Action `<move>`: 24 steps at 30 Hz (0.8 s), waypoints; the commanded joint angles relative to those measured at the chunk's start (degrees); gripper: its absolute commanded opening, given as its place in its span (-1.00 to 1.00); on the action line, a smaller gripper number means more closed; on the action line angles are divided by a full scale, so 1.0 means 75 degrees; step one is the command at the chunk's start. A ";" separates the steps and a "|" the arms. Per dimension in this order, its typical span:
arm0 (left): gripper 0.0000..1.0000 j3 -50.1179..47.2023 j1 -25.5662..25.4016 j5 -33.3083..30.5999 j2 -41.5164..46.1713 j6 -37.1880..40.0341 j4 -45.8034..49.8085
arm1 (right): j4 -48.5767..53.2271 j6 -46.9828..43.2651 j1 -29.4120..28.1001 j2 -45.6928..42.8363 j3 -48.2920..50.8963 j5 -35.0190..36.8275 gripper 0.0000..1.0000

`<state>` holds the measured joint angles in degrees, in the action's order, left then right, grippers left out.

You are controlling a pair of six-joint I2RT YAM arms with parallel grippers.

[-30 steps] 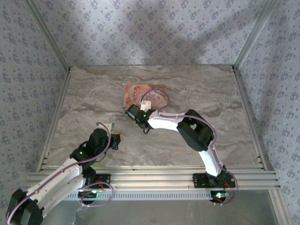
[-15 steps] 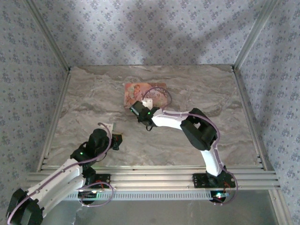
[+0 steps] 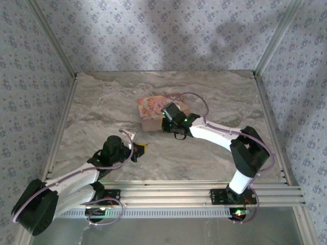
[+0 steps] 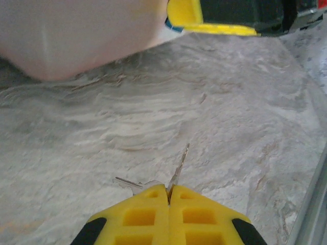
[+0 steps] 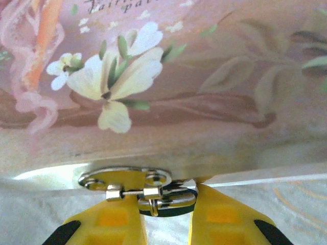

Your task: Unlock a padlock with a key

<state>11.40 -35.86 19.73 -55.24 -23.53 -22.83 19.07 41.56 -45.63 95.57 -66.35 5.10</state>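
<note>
My right gripper [image 3: 164,121] reaches to the front side of the pink illustrated box [image 3: 153,106]. In the right wrist view the box [image 5: 179,76] is close overhead, with a silver hasp [image 5: 125,179] at its lower edge. A small dark teal padlock [image 5: 168,210] hangs from the hasp, and my right gripper [image 5: 166,198] is shut on it. My left gripper [image 3: 139,148] is low over the table, left of and nearer than the box. It is shut on a silver key [image 4: 181,163] whose blade points forward, and a second key [image 4: 130,182] sticks out sideways from the left gripper [image 4: 168,193].
The marble table [image 3: 214,92] has aluminium rails [image 3: 163,186] along its near edge and posts at its sides, with patterned walls behind. In the left wrist view the pink box [image 4: 76,35] and the right gripper's yellow fingers [image 4: 214,25] are ahead.
The right arm has swung right and its jaws have closed in at the box's front. The box has shifted. The left gripper has moved right towards the box with the key.
</note>
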 commanded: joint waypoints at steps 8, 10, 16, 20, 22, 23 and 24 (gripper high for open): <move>-1.00 -0.0134 -0.0350 0.0023 -0.0169 0.0512 -0.1854 | 0.0440 0.0197 0.0149 -0.0898 0.0033 -0.1572 -1.00; -1.00 -0.0166 -0.0413 -0.0025 -0.0213 0.0501 -0.1943 | 0.0360 0.0340 0.0188 -0.0901 0.0039 -0.1761 -1.00; -1.00 -0.0369 -0.1024 -0.0645 -0.0790 0.0492 -0.2839 | 0.0219 0.0756 0.0241 -0.0780 -0.0089 -0.2285 -1.00; -1.00 -0.0447 -0.1193 -0.0862 -0.1507 0.0316 -0.3781 | 0.0026 0.1050 0.0323 -0.0775 -0.0084 -0.2699 -1.00; -1.00 -0.0411 -0.1186 -0.0915 -0.1742 0.0286 -0.4035 | -0.0026 0.1187 0.0377 -0.0786 -0.0084 -0.2892 -1.00; -1.00 -0.0399 -0.1193 -0.0967 -0.1790 0.0289 -0.4096 | -0.0047 0.1241 0.0398 -0.0797 -0.0100 -0.2953 -1.00; -1.00 -0.0374 -0.1182 -0.0997 -0.1801 0.0301 -0.4136 | -0.0069 0.1299 0.0428 -0.0818 -0.0107 -0.3020 -1.00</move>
<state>8.38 -44.42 13.98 -68.42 -21.06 -47.24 22.63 48.82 -43.07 91.42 -65.49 -13.74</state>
